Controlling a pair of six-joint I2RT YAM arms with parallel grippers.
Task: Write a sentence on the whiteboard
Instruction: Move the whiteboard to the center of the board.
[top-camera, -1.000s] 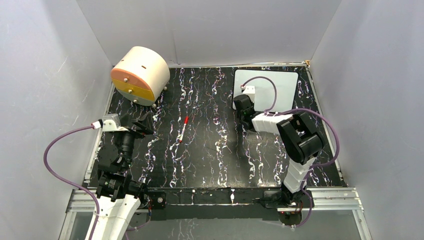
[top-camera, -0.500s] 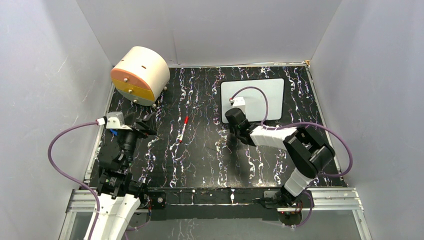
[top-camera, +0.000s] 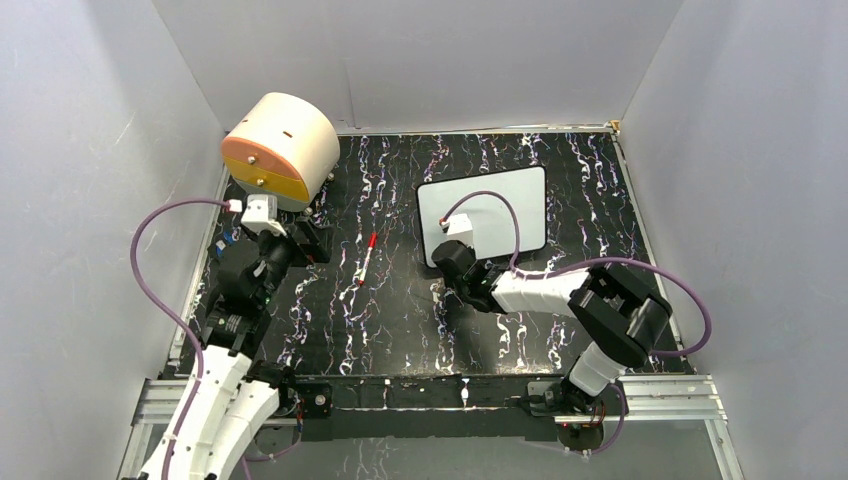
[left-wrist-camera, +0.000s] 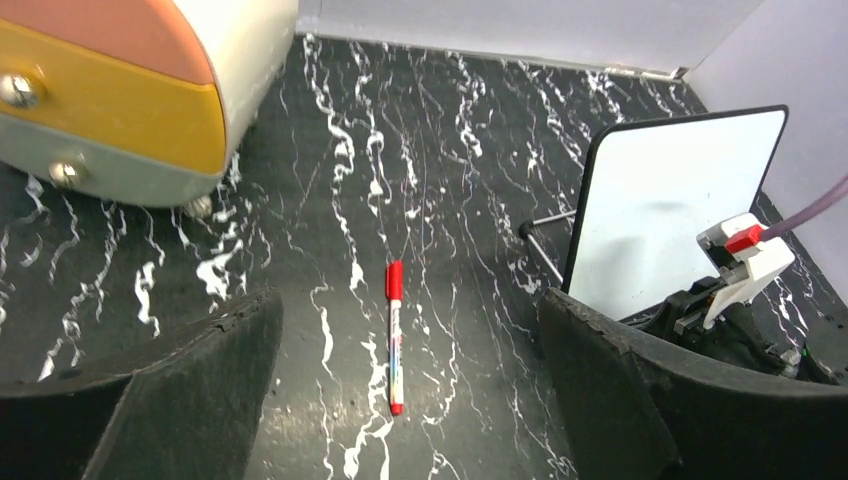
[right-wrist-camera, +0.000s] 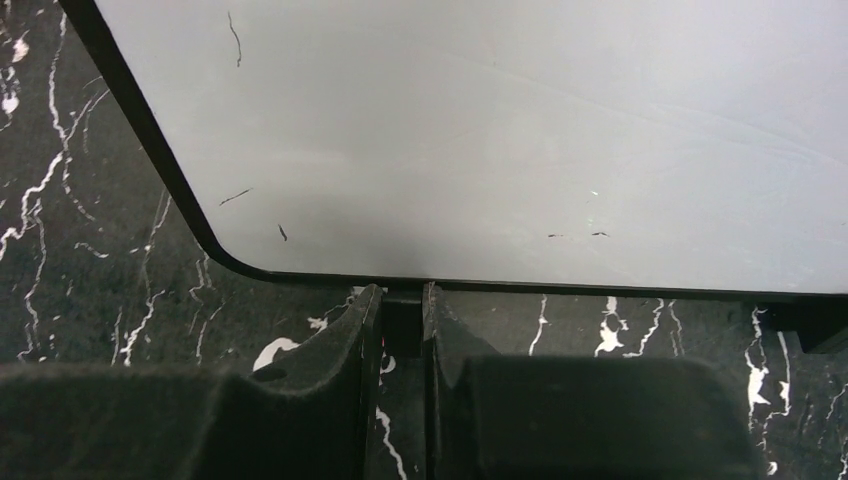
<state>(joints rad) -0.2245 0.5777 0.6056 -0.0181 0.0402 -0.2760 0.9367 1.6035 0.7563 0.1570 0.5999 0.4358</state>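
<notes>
The blank whiteboard (top-camera: 480, 225), right of centre on the table (top-camera: 400, 320), was pinched at its near edge by the jaws of the right gripper (right-wrist-camera: 400, 325), seemingly for positioning, while those of the left gripper (top-camera: 305, 243) were held spread toward the marker (left-wrist-camera: 394, 335).

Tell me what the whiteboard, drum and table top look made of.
The whiteboard: smooth, slightly glossy white face, likely coated plastic or metal, with fine scratches and a thin dark rim. The drum: matte beige shell, probably plastic, with shiny round knobs on its face. The table top: black marble-print sheet, likely laminate.
</notes>
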